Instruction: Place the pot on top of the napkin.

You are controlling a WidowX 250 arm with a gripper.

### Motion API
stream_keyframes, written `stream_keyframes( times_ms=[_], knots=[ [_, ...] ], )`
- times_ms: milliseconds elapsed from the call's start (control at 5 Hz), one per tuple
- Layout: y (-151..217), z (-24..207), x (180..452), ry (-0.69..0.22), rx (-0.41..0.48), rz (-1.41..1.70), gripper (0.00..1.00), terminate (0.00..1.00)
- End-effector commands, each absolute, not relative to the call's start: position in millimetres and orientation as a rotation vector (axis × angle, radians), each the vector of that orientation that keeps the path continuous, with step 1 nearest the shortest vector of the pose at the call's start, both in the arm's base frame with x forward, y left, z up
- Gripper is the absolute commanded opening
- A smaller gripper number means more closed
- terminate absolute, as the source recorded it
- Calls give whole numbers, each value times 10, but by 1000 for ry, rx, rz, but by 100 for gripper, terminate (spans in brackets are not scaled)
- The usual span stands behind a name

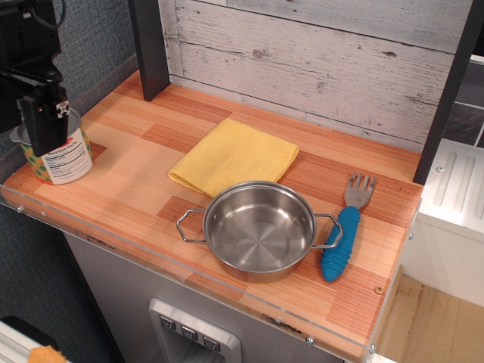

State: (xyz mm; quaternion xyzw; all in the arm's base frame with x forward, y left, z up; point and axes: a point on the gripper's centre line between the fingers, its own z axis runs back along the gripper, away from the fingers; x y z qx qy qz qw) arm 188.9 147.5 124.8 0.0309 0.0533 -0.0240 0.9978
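Observation:
The shiny steel pot (259, 227) with two wire loop handles stands upright and empty near the front edge of the wooden counter. The folded yellow napkin (234, 153) lies flat just behind it, and the pot's far rim meets the napkin's front corner. My black gripper (43, 140) hangs at the far left, well away from the pot, directly in front of a labelled tin can. Its fingers point down and show as one dark block, so I cannot tell whether they are open or shut. It holds nothing that I can see.
The labelled tin can (66, 159) stands at the counter's left edge behind the gripper. A fork with a blue handle (344, 236) lies right of the pot. Dark posts (150, 45) stand at the back left and right, before a plank wall.

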Motion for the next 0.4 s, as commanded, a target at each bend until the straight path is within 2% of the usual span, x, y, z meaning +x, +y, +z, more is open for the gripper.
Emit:
stream_keyframes(
  times_ms=[0, 200],
  knots=[
    [1475, 1248, 1889, 107, 62, -48, 100, 0],
    [1274, 1237, 2025, 74, 77, -87, 100, 0]
  ],
)
